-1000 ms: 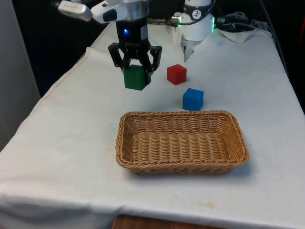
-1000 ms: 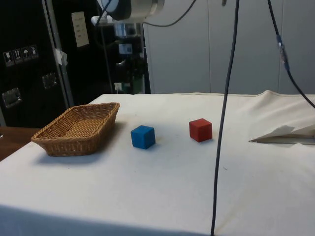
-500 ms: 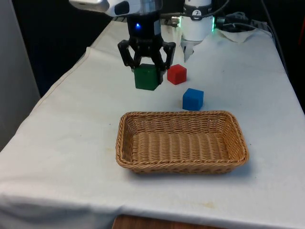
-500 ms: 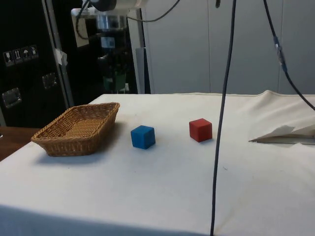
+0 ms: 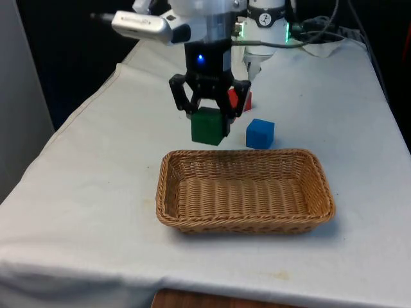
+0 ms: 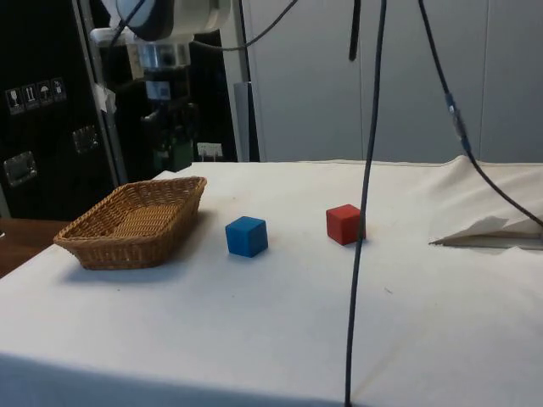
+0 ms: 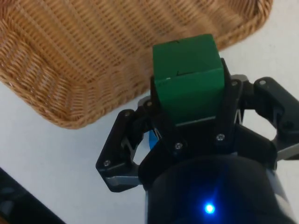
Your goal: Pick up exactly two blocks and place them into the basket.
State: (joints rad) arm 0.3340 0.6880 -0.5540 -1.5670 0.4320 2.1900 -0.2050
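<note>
Red block mostly hidden behind the gripper in the front view; basket cut off by the wrist picture's edges; gripper dark against dark cabinets in the side view, its grip unreadable there.

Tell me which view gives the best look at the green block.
The wrist view: the green block sits large between the end effector's fingers, with the basket beyond it. The front view shows it held in the air just behind the basket's far rim. In the side view it is barely distinguishable against the dark cabinets.
</note>
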